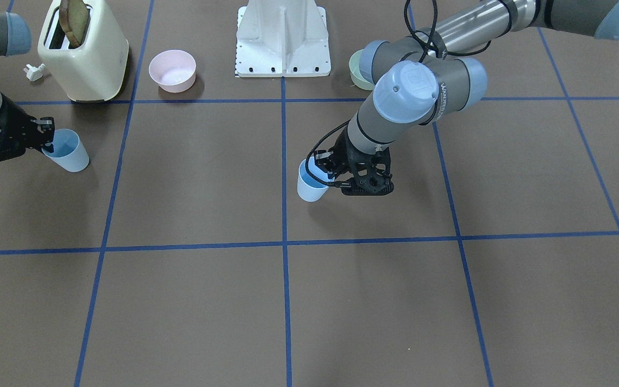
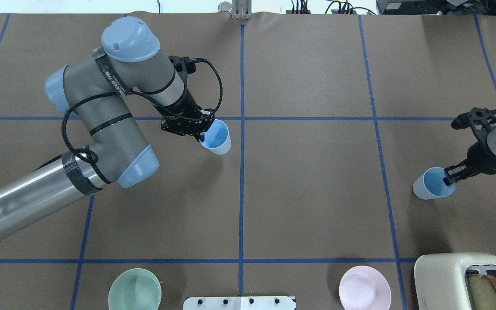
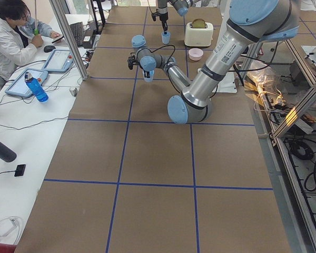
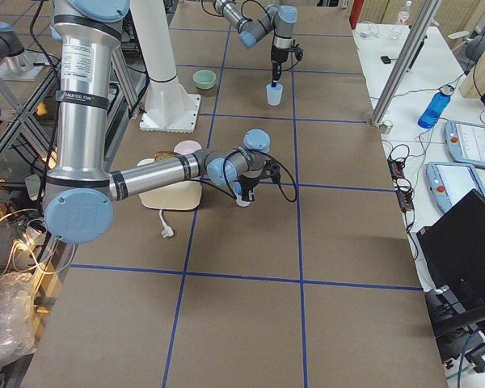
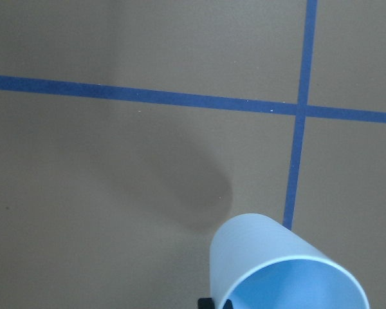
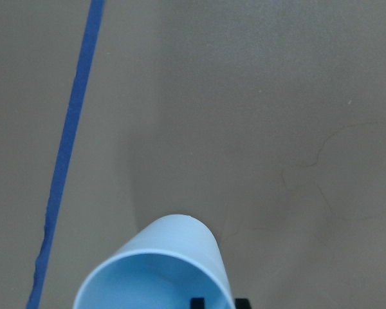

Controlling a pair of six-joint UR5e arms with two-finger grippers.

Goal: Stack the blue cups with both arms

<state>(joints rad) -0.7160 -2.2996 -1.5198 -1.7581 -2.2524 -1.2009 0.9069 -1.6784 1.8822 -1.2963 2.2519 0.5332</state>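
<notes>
While my left gripper (image 2: 202,134) pinches the rim of the middle cup (image 2: 218,140) near the bench's (image 2: 308,193) centre and my right gripper (image 2: 449,176) is closing on the rim of the far cup (image 2: 429,185) out at my right edge, I should hold both upright and align base over mouth before nesting.

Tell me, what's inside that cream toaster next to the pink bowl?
A slice of browned bread stands in one slot of the toaster, its top sticking out. Its lower part is hidden inside the slot.
</notes>
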